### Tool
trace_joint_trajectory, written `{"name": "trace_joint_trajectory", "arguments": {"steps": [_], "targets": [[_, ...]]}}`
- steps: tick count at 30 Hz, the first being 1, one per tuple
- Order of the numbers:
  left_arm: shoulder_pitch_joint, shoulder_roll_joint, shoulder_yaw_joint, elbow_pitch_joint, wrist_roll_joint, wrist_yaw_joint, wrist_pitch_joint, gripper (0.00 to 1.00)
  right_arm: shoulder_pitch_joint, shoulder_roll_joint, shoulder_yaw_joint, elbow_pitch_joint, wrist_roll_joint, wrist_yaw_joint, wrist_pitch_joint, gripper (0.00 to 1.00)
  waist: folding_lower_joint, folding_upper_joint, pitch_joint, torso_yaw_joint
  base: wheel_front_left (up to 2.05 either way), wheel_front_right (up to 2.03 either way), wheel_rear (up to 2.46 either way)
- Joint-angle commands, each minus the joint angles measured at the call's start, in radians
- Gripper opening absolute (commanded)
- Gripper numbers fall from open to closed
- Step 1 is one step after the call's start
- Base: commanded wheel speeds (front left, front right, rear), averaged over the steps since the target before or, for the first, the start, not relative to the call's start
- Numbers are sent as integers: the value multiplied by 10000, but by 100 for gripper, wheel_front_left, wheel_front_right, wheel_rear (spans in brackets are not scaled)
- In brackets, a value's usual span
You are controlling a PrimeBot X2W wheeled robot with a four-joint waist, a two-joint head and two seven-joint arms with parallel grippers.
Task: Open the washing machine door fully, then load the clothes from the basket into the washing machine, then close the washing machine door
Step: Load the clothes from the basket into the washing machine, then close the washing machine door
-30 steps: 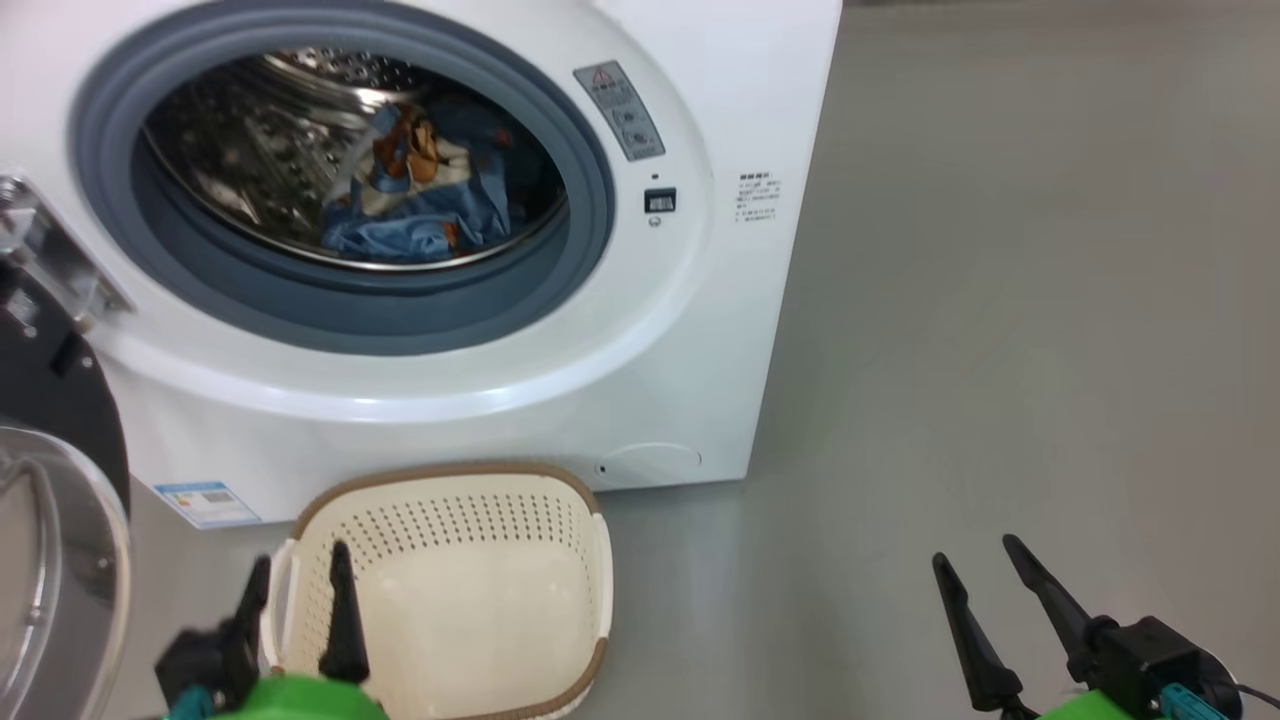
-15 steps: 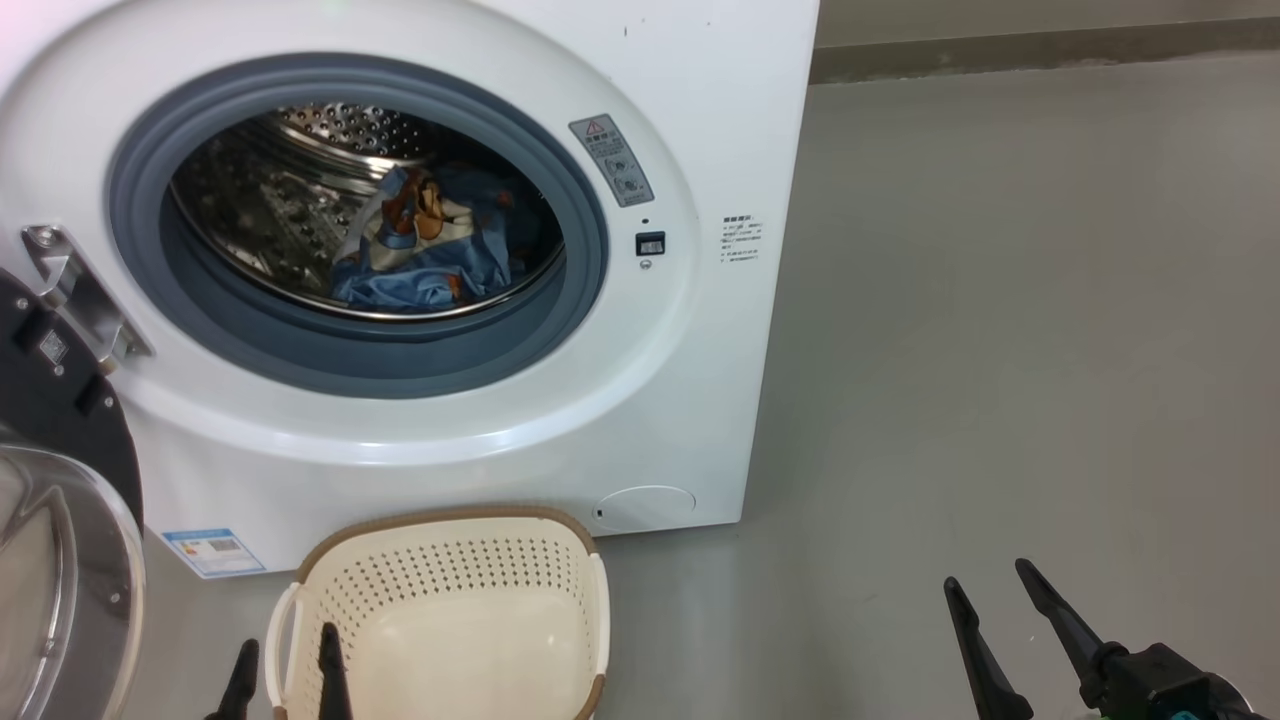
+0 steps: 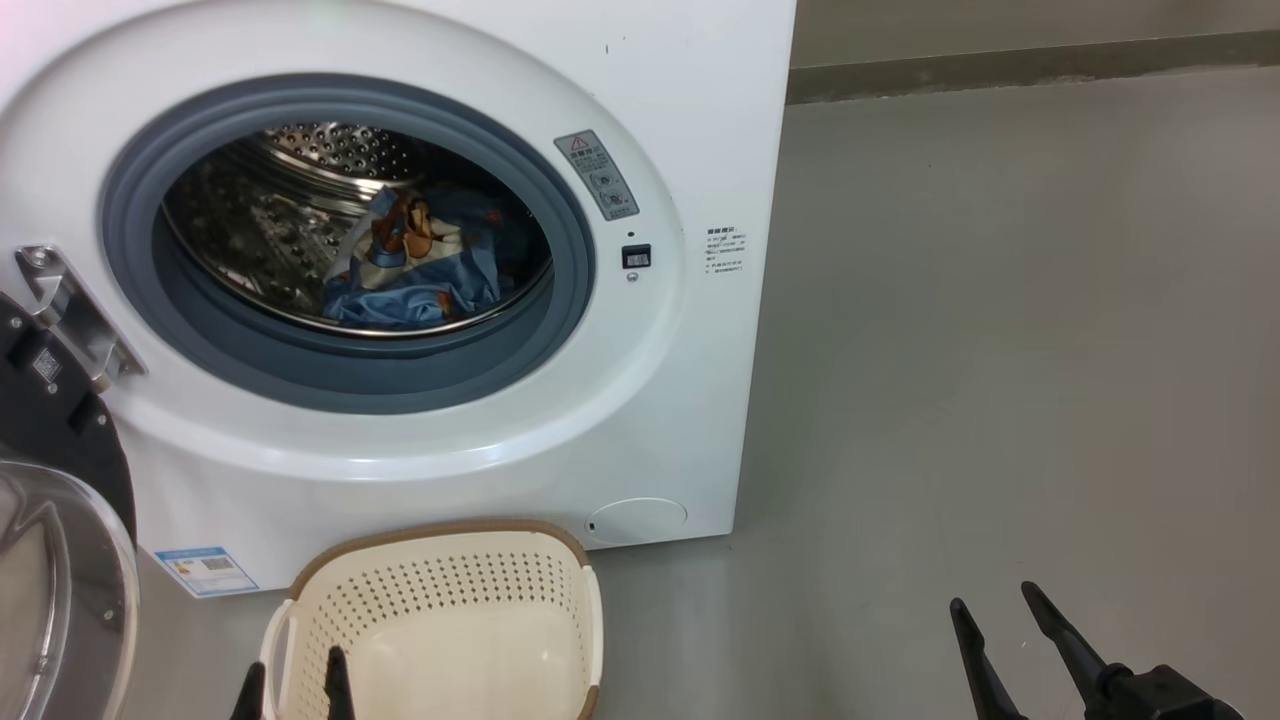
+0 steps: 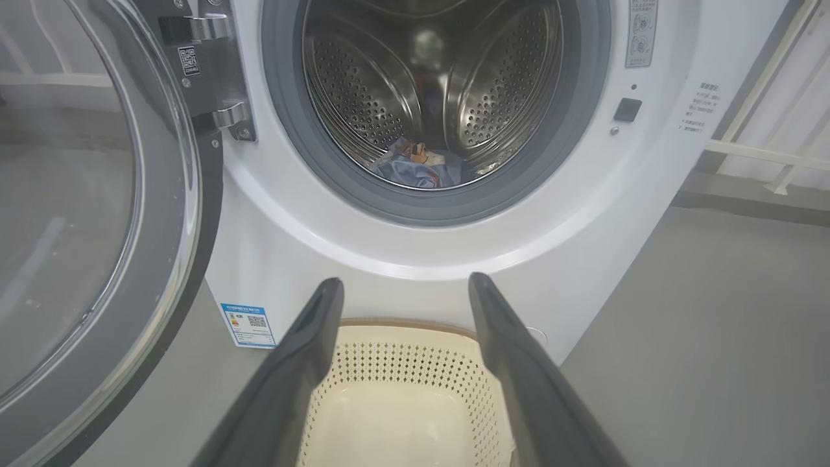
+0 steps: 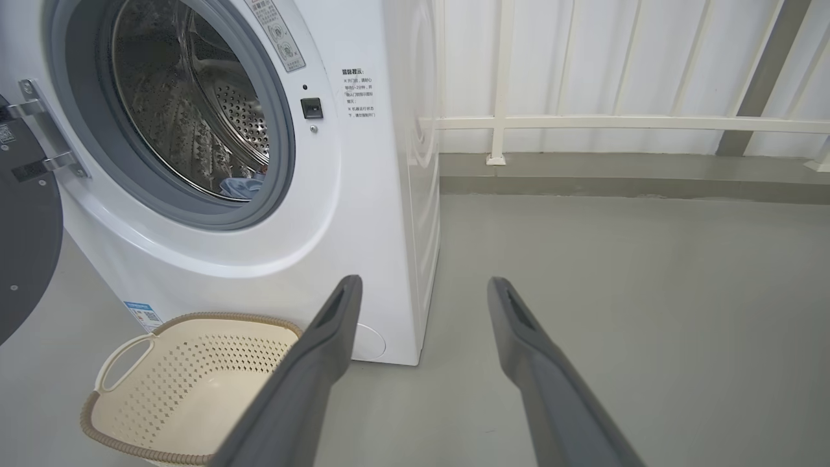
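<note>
Hovering low, left gripper (image 3: 293,685) has its 2 dark tapered fingers spread wide, holding nothing. The basket (image 3: 430,530) sits directly under and ahead of it: cream perforated plastic, rounded rectangle, brown braided rim, smooth bare bottom showing. Right gripper (image 3: 993,598) is also fully spread and empty, over grey floor (image 3: 1000,300), with the basket well off to its left. The clothes (image 3: 400,270) lie up ahead of the left gripper, well apart from both grippers, crumpled at the bottom of the perforated steel drum (image 3: 260,220): soft light blue fabric with orange-brown and cream patches. A grey-blue rubber gasket (image 3: 350,370) rings the drum mouth in the glossy white washing machine (image 3: 700,100). The washing machine door (image 3: 50,420) stands swung open to the left of the left gripper, with a black rim, a bulging clear glass bowl and a metal hinge (image 3: 70,310).
</note>
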Motion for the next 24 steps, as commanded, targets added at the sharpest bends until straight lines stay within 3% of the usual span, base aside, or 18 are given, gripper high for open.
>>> {"name": "trace_joint_trajectory", "arguments": {"steps": [1, 13, 24], "targets": [[-134, 116, 261, -314, -80, 41, -65, 100, -141, -71, 190, -223, -107, 16, -48, 100, 0, -1, 2, 2, 0, 0, 0], [-85, 116, 240, -469, -20, 344, -65, 100, -158, -54, 148, -214, -122, 16, -48, 100, 0, -1, 83, 7, -29, 29, 0], [-92, 116, 209, -512, -2, 412, -65, 100, -198, -91, 156, -230, -101, 16, -48, 100, 0, -1, 159, 44, -161, 161, 0]]}}
